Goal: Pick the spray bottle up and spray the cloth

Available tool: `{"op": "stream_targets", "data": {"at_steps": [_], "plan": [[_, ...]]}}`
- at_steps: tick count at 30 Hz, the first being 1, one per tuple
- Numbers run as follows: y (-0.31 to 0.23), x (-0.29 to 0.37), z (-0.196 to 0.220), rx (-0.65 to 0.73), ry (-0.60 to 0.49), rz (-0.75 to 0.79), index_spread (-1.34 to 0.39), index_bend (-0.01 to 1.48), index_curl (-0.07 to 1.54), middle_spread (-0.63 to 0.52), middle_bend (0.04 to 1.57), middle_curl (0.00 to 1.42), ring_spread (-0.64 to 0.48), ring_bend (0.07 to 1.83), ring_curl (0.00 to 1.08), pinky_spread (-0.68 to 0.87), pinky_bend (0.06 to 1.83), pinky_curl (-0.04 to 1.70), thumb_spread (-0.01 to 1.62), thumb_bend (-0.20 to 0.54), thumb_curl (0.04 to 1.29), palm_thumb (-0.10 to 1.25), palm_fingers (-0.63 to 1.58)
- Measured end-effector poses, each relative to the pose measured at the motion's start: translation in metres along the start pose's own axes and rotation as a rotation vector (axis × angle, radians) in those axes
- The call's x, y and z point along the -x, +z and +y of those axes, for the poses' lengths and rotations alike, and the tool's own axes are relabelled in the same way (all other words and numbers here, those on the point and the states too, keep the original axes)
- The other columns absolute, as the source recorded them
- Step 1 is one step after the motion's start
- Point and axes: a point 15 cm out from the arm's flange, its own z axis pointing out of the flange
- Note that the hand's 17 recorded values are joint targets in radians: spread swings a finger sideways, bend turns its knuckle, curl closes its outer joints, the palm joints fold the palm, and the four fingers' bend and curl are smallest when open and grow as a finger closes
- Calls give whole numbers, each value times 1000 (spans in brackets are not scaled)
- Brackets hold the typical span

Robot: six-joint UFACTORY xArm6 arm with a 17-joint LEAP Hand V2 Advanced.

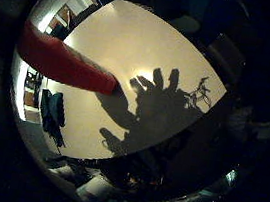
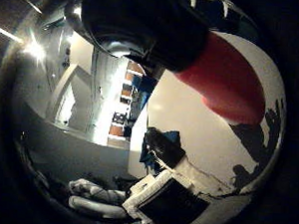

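Observation:
The spray bottle has a red body (image 1: 64,63) and a black spray head (image 2: 143,27). It fills much of the thumb side view, so it is very near my palm. Its base meets its own shadow on the white table (image 1: 134,35), which suggests it stands on or just above the top. A dark teal cloth (image 1: 52,112) lies crumpled by the table's edge, a short way from the bottle. White and black parts of my right hand (image 2: 161,194) reach out beside the bottle. The hand's shadow (image 1: 159,109) on the table shows straight, spread fingers.
The table's far edge drops off beside a dark chair (image 1: 222,53). Lit shelves and a white wall (image 2: 125,101) stand beyond the cloth side of the table. Pale bundled objects (image 2: 93,197) lie on the floor below that edge.

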Motion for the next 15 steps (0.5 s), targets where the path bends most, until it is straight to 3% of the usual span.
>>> {"op": "stream_targets", "data": {"at_steps": [5, 9, 11, 15], "plan": [[38, 18, 14, 31, 32, -84, -143, 171, 303, 35, 389, 399, 99, 588, 277, 343, 327, 252, 1065, -25, 305, 513, 438], [72, 41, 22, 33, 65, -183, -265, 258, 366, -145, 590, 500, -137, 831, 360, 137, 336, 225, 1055, -15, 315, 559, 885], [90, 57, 24, 13, 86, -254, -343, 361, 455, -212, 717, 588, -221, 965, 443, -88, 583, 303, 1046, -10, 329, 628, 1214], [125, 86, 24, -26, 128, -392, -379, 687, 645, -228, 945, 715, -239, 1130, 539, -247, 969, 471, 1022, -9, 354, 737, 1292]]}}
